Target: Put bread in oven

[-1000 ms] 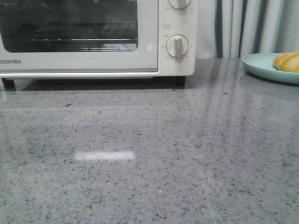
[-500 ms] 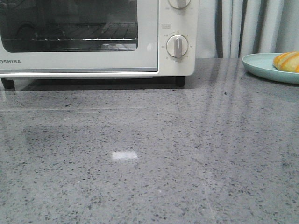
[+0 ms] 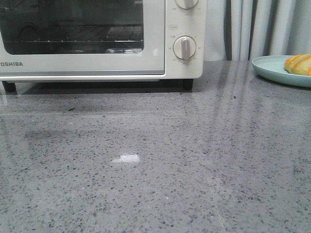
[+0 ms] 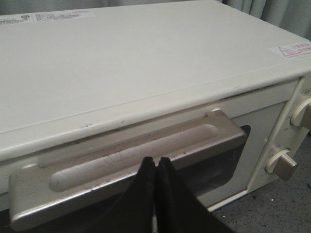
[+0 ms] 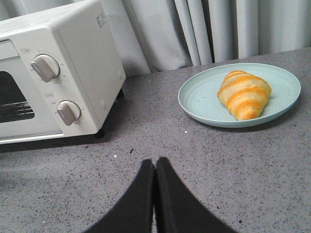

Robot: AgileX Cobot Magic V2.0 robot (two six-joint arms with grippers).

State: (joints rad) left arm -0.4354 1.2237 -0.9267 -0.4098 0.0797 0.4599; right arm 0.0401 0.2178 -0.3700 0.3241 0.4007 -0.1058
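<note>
Golden-orange striped croissant bread (image 5: 244,94) lies on pale green round plate (image 5: 199,99), upper right of frame, well apart from right gripper (image 5: 154,167), fingers together. Left gripper (image 4: 155,165), fingers together, near handle of cream-white toaster oven (image 4: 146,73).

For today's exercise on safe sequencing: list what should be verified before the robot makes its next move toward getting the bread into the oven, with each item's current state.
1. Oven door open for loading: not ok, shut.
2. Left gripper at the door handle: ok, close in front of it; contact cannot tell.
3. Left gripper open to grasp the handle: not ok, shut.
4. Bread reachable on the plate: ok, lying uncovered.
5. Right gripper holding nothing: ok, shut and empty above the countertop.
</note>
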